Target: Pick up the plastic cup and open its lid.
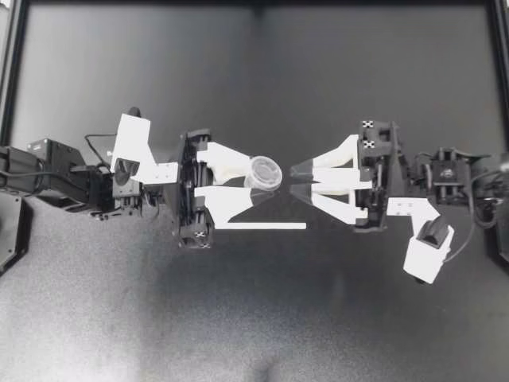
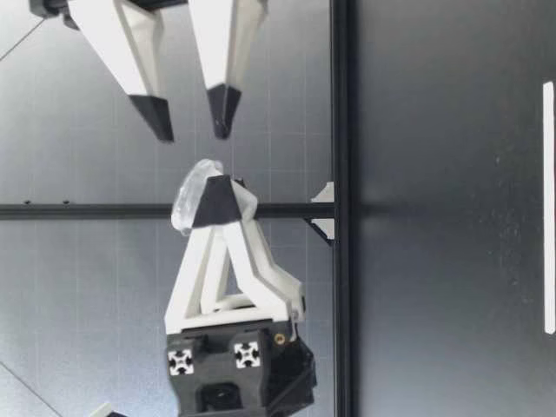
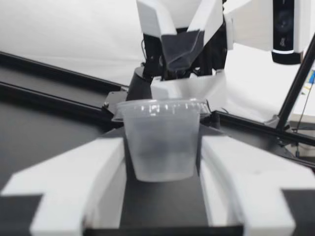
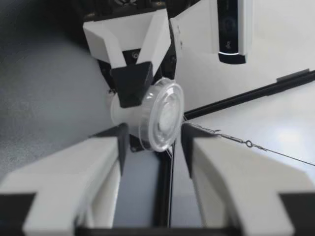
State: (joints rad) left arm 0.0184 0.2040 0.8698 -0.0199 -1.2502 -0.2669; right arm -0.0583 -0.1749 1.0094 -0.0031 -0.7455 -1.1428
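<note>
My left gripper point(image 1: 262, 183) is shut on a small clear plastic cup point(image 1: 264, 171) and holds it in the air over the middle of the table. The left wrist view has the cup point(image 3: 161, 142) clamped between both white fingers, its clear lid point(image 3: 162, 104) sitting on the rim. My right gripper point(image 1: 296, 180) faces it, open, with its tips a short gap from the cup. Seen from the right wrist, the lid point(image 4: 165, 115) faces the camera, between and just past the spread fingers of my right gripper point(image 4: 153, 140). In the low view both grippers point(image 2: 189, 115) point(image 2: 208, 204) hang well above the table.
A thin white strip point(image 1: 258, 226) lies on the dark table below my left gripper; it shows as a strip point(image 2: 547, 208) in the low view too. A black frame rail point(image 2: 340, 208) borders the table's far side.
</note>
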